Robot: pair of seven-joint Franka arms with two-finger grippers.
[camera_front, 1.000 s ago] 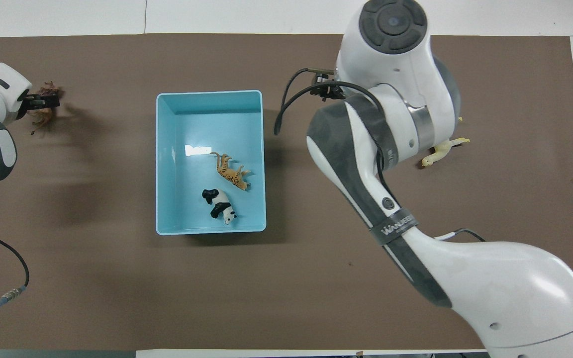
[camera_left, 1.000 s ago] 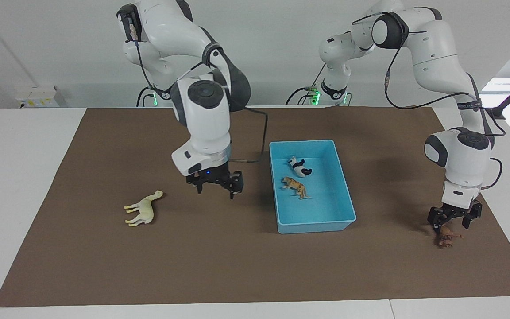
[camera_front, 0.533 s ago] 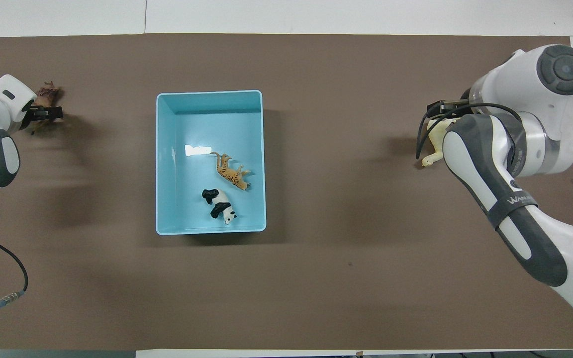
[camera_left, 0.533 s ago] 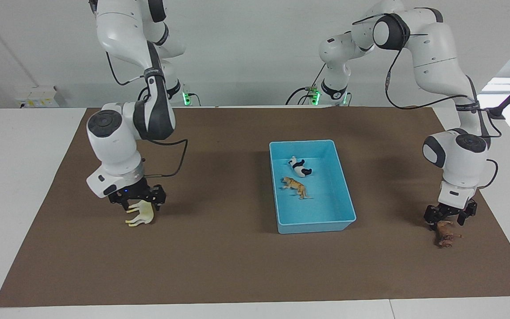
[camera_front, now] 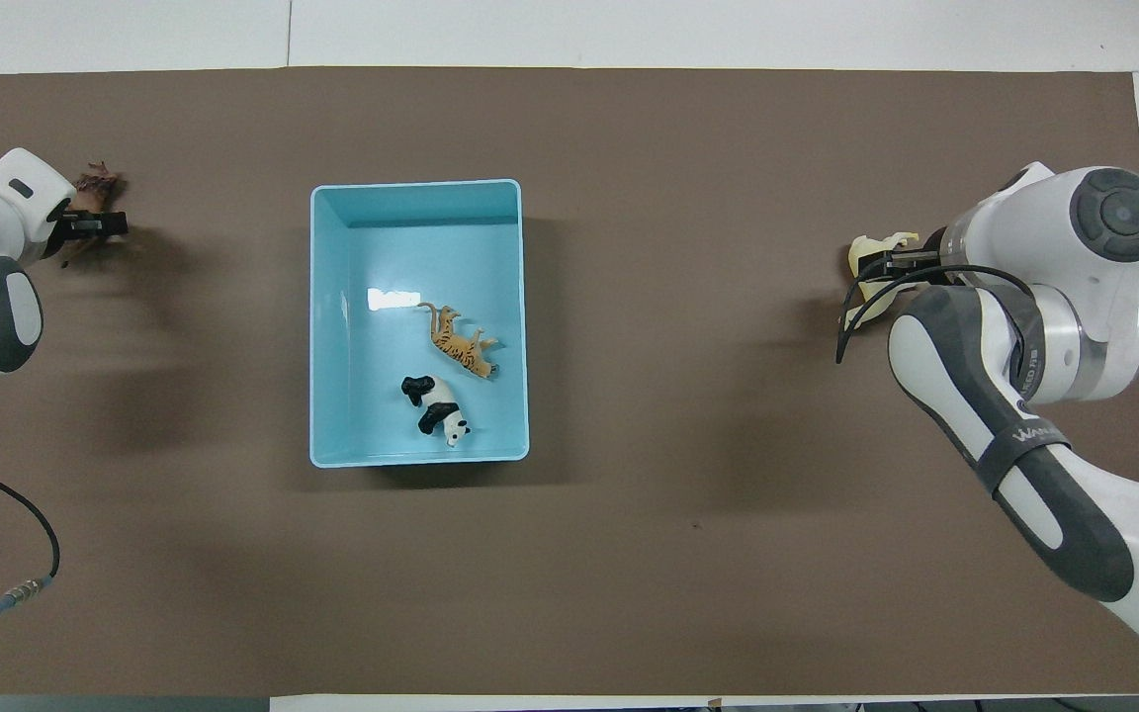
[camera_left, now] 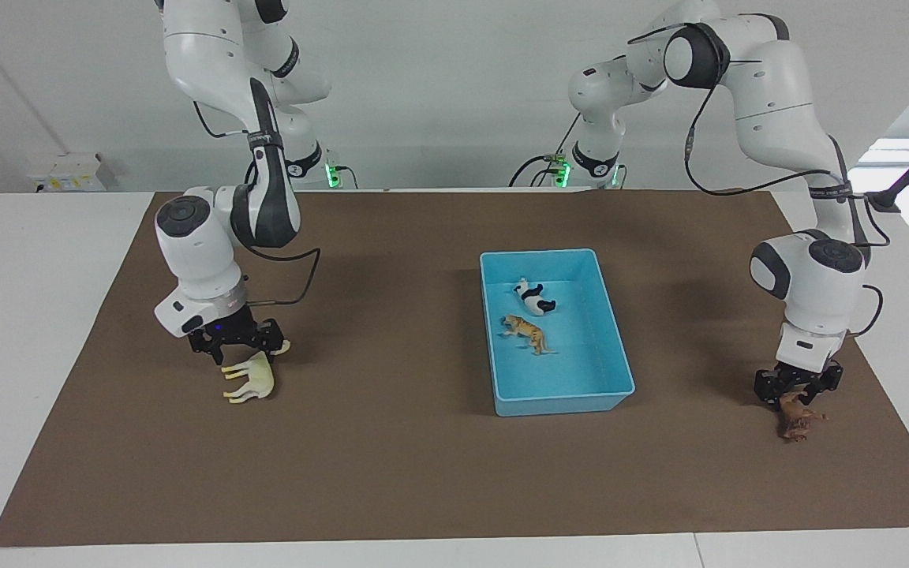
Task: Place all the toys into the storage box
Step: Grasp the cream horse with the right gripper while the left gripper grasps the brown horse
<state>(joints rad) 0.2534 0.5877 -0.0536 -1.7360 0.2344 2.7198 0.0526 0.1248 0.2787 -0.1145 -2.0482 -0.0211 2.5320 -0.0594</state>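
Observation:
The light blue storage box (camera_left: 563,401) stands mid-mat and shows in the overhead view too (camera_front: 330,316). The tiger (camera_left: 527,333) (camera_front: 459,343) and the panda (camera_left: 533,298) (camera_front: 436,407) lie in it. The cream camel (camera_left: 253,380) (camera_front: 871,252) lies on the mat toward the right arm's end. My right gripper (camera_left: 237,353) (camera_front: 891,269) is open, low over the camel's back. The dark brown lion (camera_left: 798,420) (camera_front: 95,183) lies toward the left arm's end. My left gripper (camera_left: 795,394) (camera_front: 85,225) is open and down at the lion's upper part.
A brown mat (camera_left: 391,473) covers the white table. A cable (camera_front: 26,554) of my left arm hangs above the mat at the left arm's end, nearer to the robots than the lion.
My right arm swung from beside the box to the camel and came down over it. My left gripper sank a little lower onto the lion. The toys have not moved.

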